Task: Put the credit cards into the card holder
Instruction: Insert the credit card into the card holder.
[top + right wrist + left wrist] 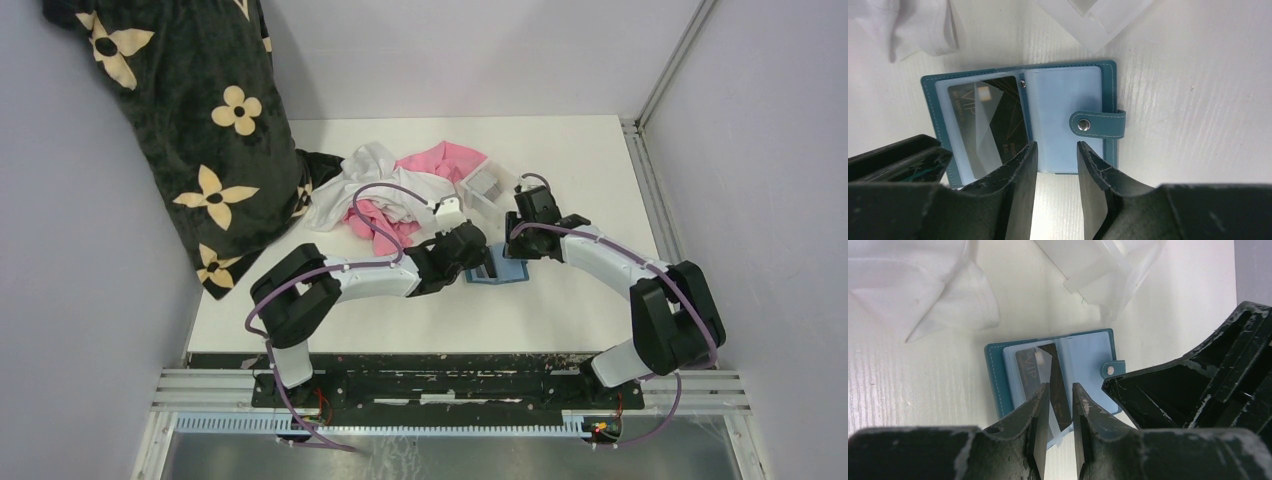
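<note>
Claws of both arms hang close over the holder (503, 273), which lies open and flat on the counter (1198, 100) between them, but both arms have still to come down to it. The left claw (1058, 415) stands over the holder's left page, its fingers a narrow slit apart. A dark card (1055, 375) shows in that slit, its long axis running straight away from the claw, in line with the fingers. Whether the fingers pinch it or merely straddle it I cannot tell. As I judge it, the coming move is a push along that axis, deeper under the clear sleeve. The right claw (1055, 172) is spread and grips nothing. It sits above the plain right page just beside the spine, perhaps placed to pin the holder down.

The card looks black with faint "VIP" lettering, partly under the glossy sleeve. The holder is teal outside and paler blue within, and its snap tab (1098, 124) sticks out past the right edge. Beyond lie a clear tray (1095, 20) and a white cloth (948, 300).
</note>
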Motion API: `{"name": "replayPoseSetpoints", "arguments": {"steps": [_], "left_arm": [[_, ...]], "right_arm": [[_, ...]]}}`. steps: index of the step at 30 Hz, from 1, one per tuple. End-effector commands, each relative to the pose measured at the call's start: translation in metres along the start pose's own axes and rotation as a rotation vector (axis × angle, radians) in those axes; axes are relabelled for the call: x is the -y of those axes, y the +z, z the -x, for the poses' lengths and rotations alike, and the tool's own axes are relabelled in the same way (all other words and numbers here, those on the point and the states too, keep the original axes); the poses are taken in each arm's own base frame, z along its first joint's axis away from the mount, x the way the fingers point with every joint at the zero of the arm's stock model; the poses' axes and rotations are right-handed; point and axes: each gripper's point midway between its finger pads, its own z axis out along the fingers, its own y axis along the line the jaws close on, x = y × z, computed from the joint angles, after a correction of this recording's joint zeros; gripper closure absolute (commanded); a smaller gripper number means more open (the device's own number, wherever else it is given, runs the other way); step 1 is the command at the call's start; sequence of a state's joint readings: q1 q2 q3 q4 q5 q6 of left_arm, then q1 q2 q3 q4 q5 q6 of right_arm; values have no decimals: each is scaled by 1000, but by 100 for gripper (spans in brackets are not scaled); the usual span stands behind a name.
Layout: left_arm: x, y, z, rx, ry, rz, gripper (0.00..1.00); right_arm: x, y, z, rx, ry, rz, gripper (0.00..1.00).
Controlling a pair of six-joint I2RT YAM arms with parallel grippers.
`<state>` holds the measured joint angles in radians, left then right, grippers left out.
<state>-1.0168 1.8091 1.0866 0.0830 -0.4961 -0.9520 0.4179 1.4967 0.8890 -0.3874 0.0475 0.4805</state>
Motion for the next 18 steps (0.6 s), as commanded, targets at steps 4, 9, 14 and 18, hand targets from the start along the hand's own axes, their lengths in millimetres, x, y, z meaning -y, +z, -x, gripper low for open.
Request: {"name": "replayPoseSetpoints", "arguments": {"steps": [4, 9, 14, 18], "left_arm": [[21, -1, 29, 78, 2, -26, 69], [22, -2, 37, 97, -9, -25, 69], [18, 1, 60, 115, -65, -38, 68], [14, 5, 84, 145, -100, -47, 68]], "right_arm": [[-14, -20, 31, 84, -26, 49, 57], [-16, -28, 40, 113, -42, 58, 54], [-18, -49, 79, 208, -91, 25, 45], [-27, -68, 127, 306, -139, 8, 40]]}}
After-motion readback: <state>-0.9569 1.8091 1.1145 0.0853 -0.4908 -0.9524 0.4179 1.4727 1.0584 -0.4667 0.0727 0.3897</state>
